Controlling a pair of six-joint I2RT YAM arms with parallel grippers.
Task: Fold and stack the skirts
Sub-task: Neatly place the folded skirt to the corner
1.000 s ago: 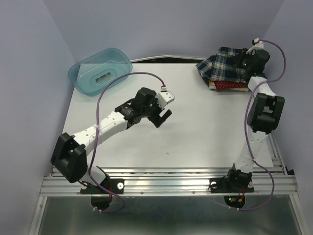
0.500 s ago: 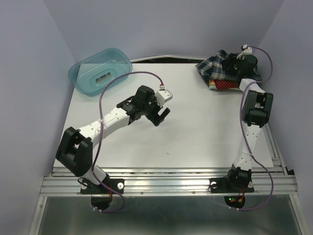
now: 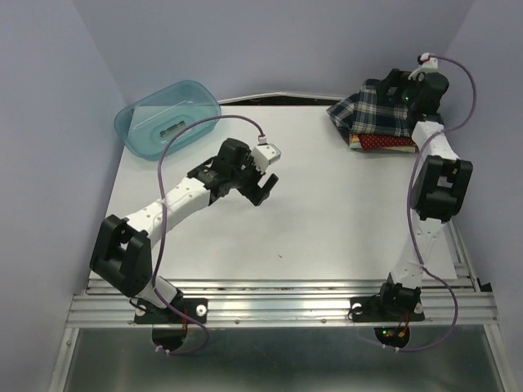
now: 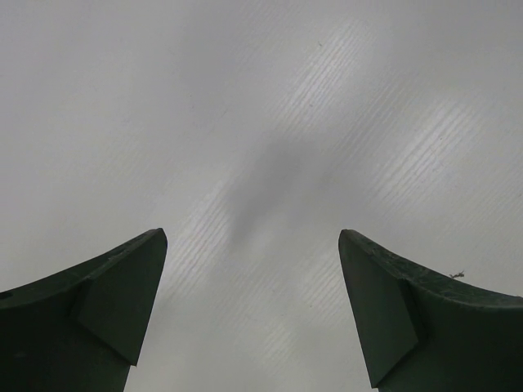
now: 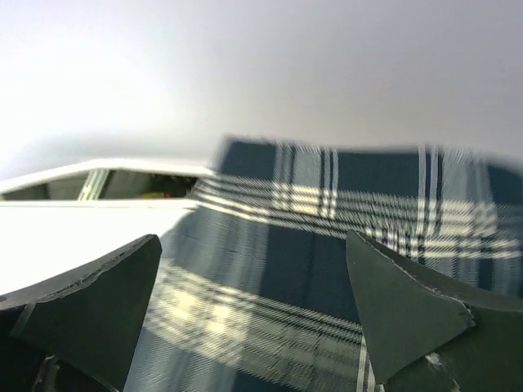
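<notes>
The right fingers [image 5: 90, 302], spread and empty, hung above the plaid skirt [image 5: 327, 212]; they should smooth it gently, without shifting it. The left fingers [image 4: 106, 302] were spread too.

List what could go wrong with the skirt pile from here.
1. The right gripper, open over the plaid skirt, could snag the top layer and pull it off the dark red skirt underneath.
2. The pile sits at the far right corner of the table; a push might slide it off.

Plaid skirt [image 3: 372, 110] lies rumpled atop red dotted skirt [image 3: 384, 143], far right corner
</notes>
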